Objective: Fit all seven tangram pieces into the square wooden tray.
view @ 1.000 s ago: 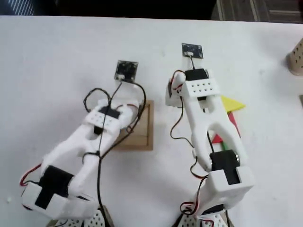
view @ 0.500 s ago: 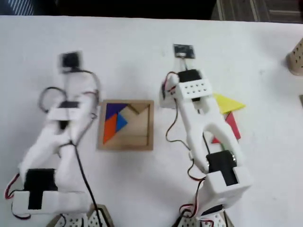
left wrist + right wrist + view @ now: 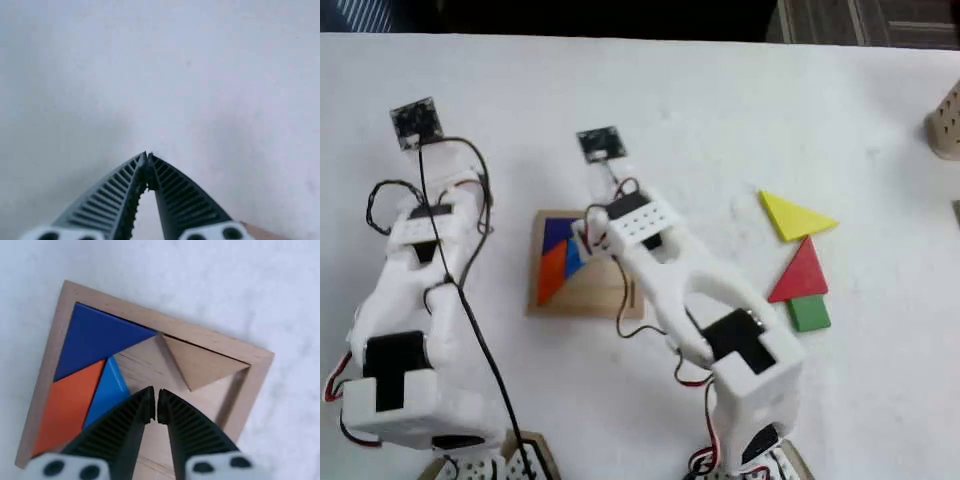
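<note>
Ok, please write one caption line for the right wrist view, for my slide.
Right gripper hovers over the partly filled wooden tray.

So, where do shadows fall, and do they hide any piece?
Left wrist view: a shadow on the white table around the left gripper. Right wrist view: a dark strip along the inner wall of the square wooden tray; no piece hidden.

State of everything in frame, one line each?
Tray: partly filled.
Blue triangle: in tray.
Orange piece: in tray.
Light-blue piece: in tray.
Wood triangle: in tray.
Yellow triangle: loose on table.
Red triangle: loose on table.
Green square: loose on table.
Left gripper: shut, empty.
Right gripper: shut, empty, above tray.
</note>
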Tool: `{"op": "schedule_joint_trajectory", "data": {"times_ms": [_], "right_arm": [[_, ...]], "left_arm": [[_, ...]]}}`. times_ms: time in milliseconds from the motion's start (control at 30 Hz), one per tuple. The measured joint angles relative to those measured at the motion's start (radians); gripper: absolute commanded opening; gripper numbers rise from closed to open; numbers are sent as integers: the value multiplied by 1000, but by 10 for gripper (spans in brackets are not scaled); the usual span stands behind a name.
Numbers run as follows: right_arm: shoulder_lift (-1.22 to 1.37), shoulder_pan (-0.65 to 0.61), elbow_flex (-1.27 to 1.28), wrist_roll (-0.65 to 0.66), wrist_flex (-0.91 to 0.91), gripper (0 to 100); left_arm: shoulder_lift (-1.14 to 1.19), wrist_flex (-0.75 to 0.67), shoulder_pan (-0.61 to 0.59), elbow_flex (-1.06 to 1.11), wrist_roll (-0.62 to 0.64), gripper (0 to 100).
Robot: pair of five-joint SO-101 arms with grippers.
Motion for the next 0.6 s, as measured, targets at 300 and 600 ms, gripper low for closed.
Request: {"op": "schedule_joint_trajectory", "data": {"times_ms": [300,600], "right_arm": [[75,-48,-18,0,-41,21],[84,-86,-34,0,-41,18]], "left_arm": [[6,2,2,-18,0,22],[6,2,2,-18,0,22]]}}
